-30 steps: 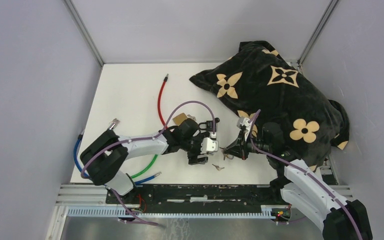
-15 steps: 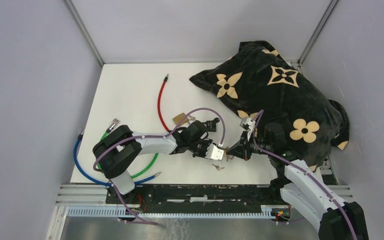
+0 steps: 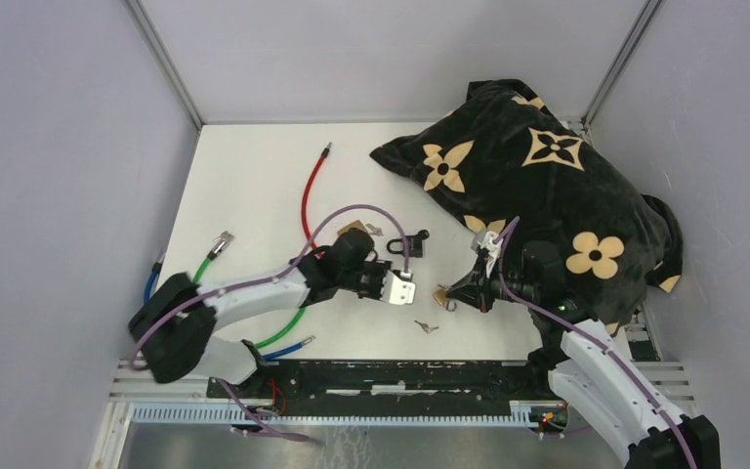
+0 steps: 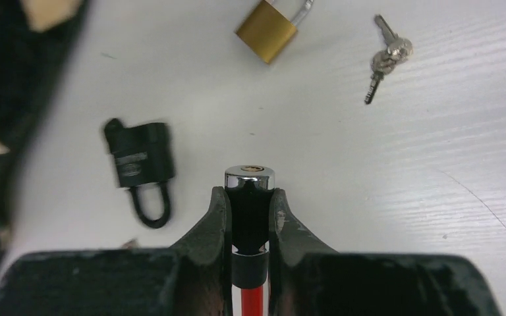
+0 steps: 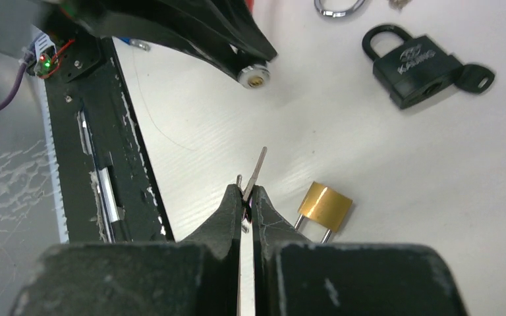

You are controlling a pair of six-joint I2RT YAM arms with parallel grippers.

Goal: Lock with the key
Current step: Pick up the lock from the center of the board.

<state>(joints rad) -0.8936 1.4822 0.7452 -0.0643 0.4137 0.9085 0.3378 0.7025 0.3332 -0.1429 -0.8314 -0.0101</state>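
The white table [image 3: 254, 186] is hemmed in by pale grey walls [image 3: 59, 195] on its left, far and right sides. A black-and-aluminium rail [image 3: 400, 376] runs along its near edge. A dark plush cushion with cream flower prints [image 3: 547, 186] fills the far right corner and spills down the right edge. That leaves open surface mainly toward the far left corner and across the middle. A green cable [image 3: 203, 266] and a blue cable [image 3: 288, 348] lie along the left edge and the near left corner, around the left arm.

Around the middle of the near edge the two grippers face each other, close but apart. The left gripper [image 4: 248, 195] has its jaws pressed onto a black cylinder lock head with a chrome face [image 4: 250, 178], the keyhole pointing outward. The red cable [image 3: 308, 200] joined to it curves away toward the far edge. The right gripper [image 5: 246, 192] pinches a thin silver key [image 5: 257, 166] between its jaws. The blade sticks out toward the chrome face without touching it.

Loose items crowd the gap. A small brass padlock [image 5: 326, 205] lies just beside the right fingers. A black padlock [image 5: 418, 62] with a black-headed key at its base sits farther toward the far edge. A loose bunch of silver keys [image 4: 385, 56] rests toward the near edge.
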